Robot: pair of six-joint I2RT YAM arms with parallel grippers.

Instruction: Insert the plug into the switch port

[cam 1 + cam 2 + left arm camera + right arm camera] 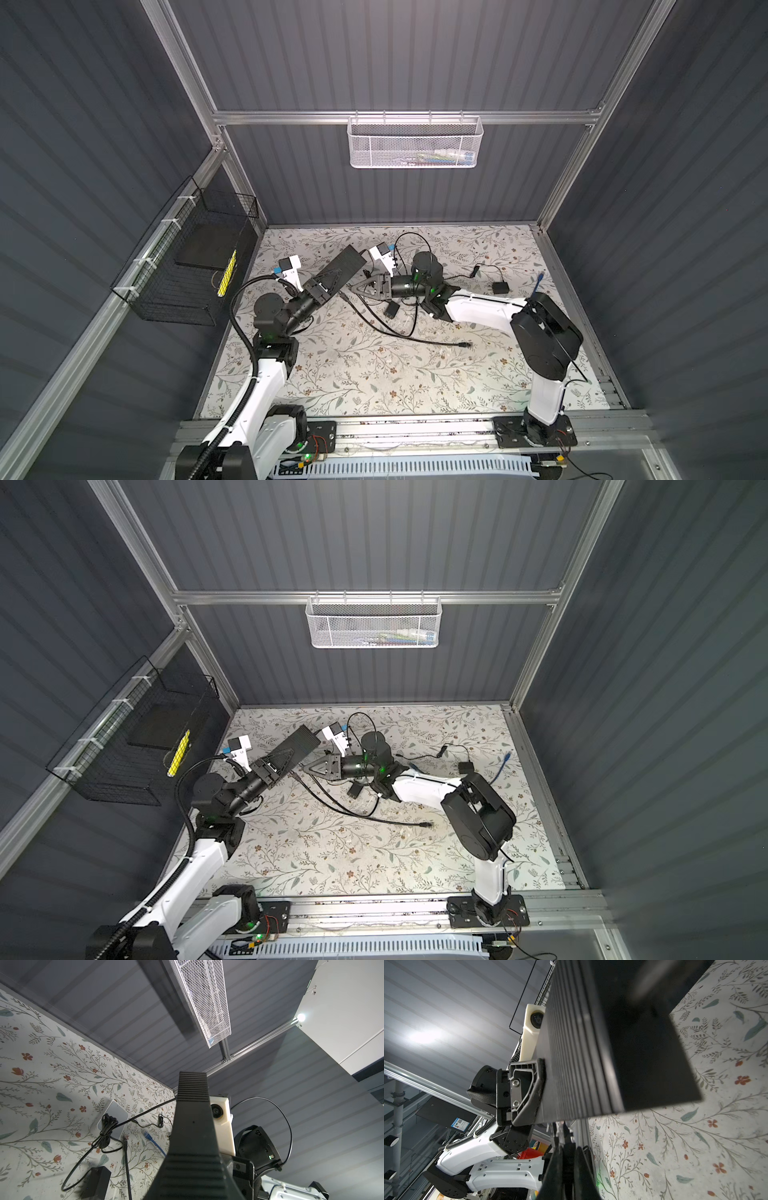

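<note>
The switch point(349, 259) is a flat black ribbed box, held tilted above the floral table in both top views point(301, 739). My left gripper point(332, 277) is shut on its lower end. In the right wrist view one left finger point(527, 1088) presses against the ribbed switch point(612, 1043). My right gripper point(569, 1159) is shut on a black cable ending in a clear plug point(558, 1128). The plug's tip sits at the switch's lower end face. The port itself is hidden. In a top view the right gripper point(354, 289) points at the switch's near end.
Black cables loop over the table, one loose end point(466, 345) lying to the right. Two black adapters point(392, 309) point(500, 287) and a blue cable point(539, 280) lie near the right arm. A black wire basket point(187, 266) hangs left, and a white mesh basket point(415, 143) hangs on the back wall.
</note>
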